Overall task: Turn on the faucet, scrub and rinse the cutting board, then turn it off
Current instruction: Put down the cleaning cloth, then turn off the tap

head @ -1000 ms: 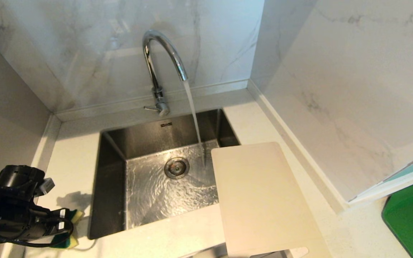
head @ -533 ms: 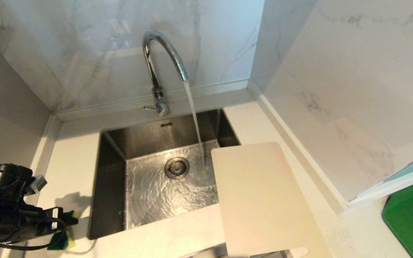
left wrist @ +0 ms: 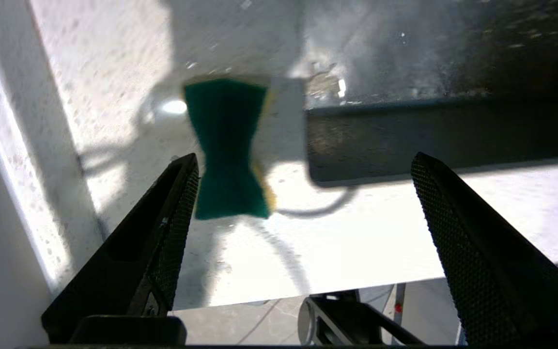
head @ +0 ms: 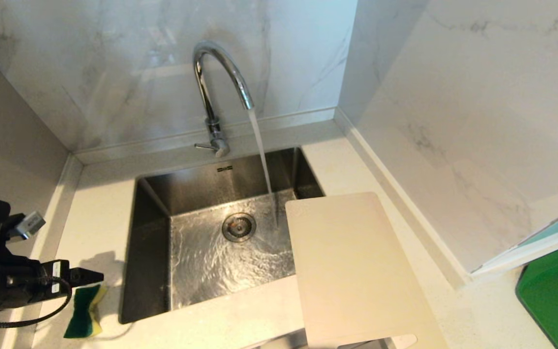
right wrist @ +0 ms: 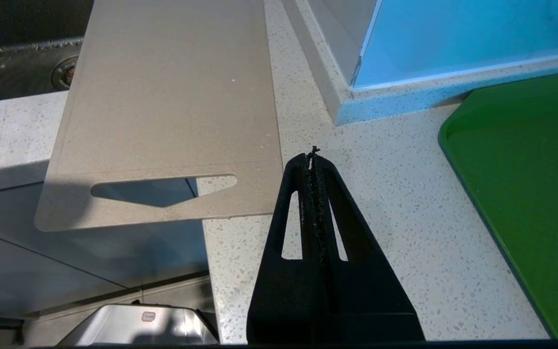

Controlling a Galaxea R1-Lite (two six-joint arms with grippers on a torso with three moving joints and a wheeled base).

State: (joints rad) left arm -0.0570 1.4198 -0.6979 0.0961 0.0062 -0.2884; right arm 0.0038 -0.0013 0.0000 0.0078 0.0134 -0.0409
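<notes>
The left hand (left wrist: pixel 303 169) hangs wide open and empty above the sponge (head: pixel 84 311) on the table (head: pixel 100 213). The faucet (head: pixel 216 87) runs into the sink (head: pixel 153 203); the cutting board (head: pixel 351 271) lies across its right edge. The right hand (right wrist: pixel 313 154) is closed, empty.

Sponge (head: pixel 84 317) left of the sink (head: pixel 153 194) — cutting board (head: pixel 356 271) overlapping its right rim.

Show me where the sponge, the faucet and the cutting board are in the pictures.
sponge (head: pixel 84 311): head view, on its green top face.
faucet (head: pixel 221 60): head view, on the arched chrome spout.
cutting board (head: pixel 356 271): head view, on the middle of its flat off-white face.
</notes>
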